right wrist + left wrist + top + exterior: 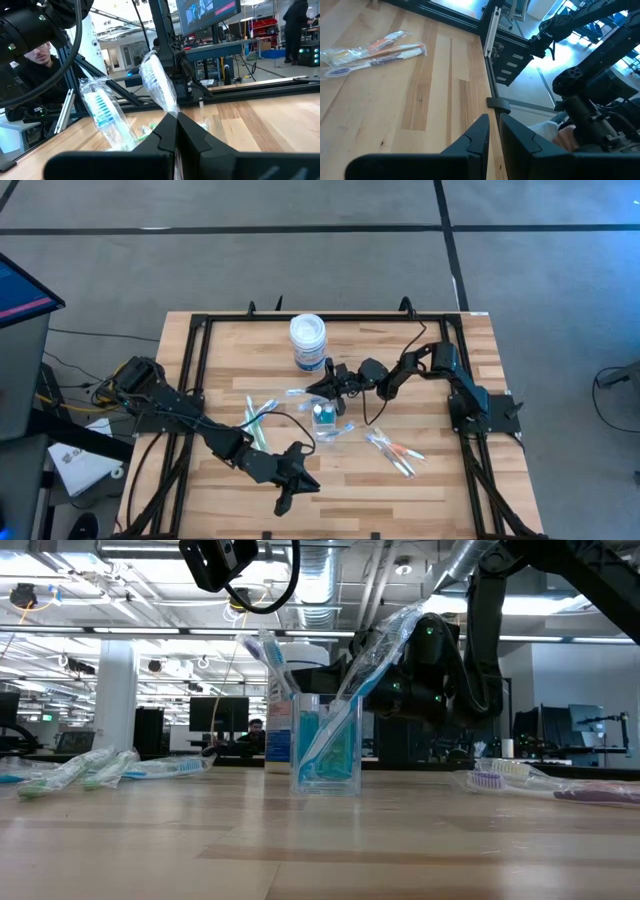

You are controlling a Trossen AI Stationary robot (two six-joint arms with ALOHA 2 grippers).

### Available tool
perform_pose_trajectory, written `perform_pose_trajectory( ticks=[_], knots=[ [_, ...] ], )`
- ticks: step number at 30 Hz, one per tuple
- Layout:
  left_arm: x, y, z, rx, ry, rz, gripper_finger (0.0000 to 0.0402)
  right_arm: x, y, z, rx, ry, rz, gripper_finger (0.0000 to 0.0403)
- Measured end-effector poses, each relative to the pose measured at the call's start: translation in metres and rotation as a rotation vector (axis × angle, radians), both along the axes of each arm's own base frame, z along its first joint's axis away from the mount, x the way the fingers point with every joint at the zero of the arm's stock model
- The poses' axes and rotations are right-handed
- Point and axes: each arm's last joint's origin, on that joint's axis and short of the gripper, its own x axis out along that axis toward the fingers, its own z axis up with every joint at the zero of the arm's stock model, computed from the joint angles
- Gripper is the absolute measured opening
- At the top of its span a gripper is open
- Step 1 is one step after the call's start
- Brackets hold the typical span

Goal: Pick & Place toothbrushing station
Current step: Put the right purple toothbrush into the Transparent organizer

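brushes going into the cup, many still out

the right gripper (176, 131) is pinched on a wrapped toothbrush (385, 650) that leans in the clear cup (327, 745) mid-table. two more brushes stand in the cup. the left gripper (284, 498) waits near the front edge, nearly together, holding nothing. at least five brushes still lie on the table.

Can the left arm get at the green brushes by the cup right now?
Probably yes: the left gripper hangs empty near the front edge, the green brushes lie uncovered beside its arm, and the right gripper works over the cup.
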Motion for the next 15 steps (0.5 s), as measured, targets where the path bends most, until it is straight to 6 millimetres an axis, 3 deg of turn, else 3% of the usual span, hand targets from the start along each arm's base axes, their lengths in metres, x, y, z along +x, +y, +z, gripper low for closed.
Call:
perform_pose_trajectory(
  ticks=[15],
  knots=[
    [0.0, -0.0001, 0.0, -0.006, 0.003, 0.0, 0.0039, 0.0, 0.0001, 0.0, 0.003, 0.001, 0.004, 0.0112]
  ],
)
